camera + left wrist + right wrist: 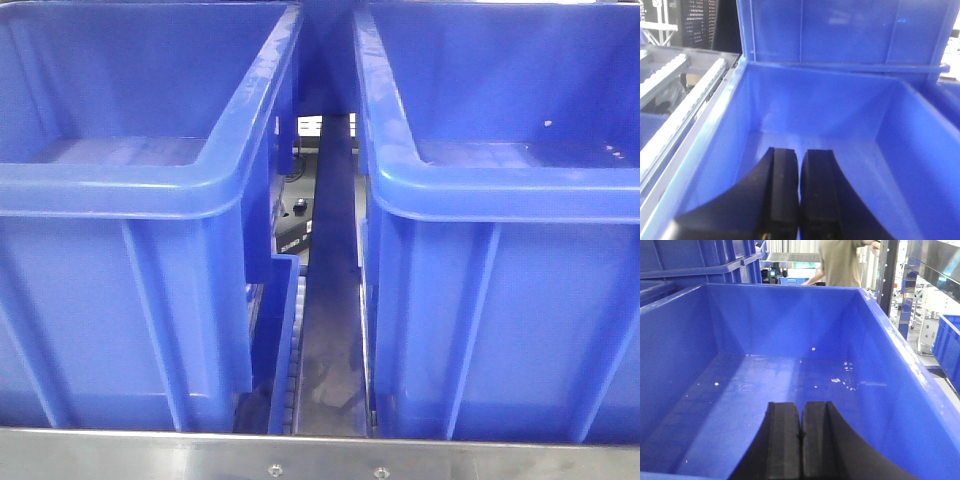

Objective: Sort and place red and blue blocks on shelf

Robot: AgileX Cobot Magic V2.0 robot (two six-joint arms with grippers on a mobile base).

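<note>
The gripper (800, 440), its black fingers pressed together, hangs over a blue bin (880, 340); white flecks (842, 381) dot the floor ahead of it.

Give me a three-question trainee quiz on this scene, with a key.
1. True or false: the left gripper holds a red block.
2. How many blue bins show in the front view? A) one B) two C) four
3. Fill in: the right gripper hovers over a bin whose floor carries small white ____.

Key: 1 false, it is shut on nothing; 2 B, left bin and right bin; 3 specks.
</note>
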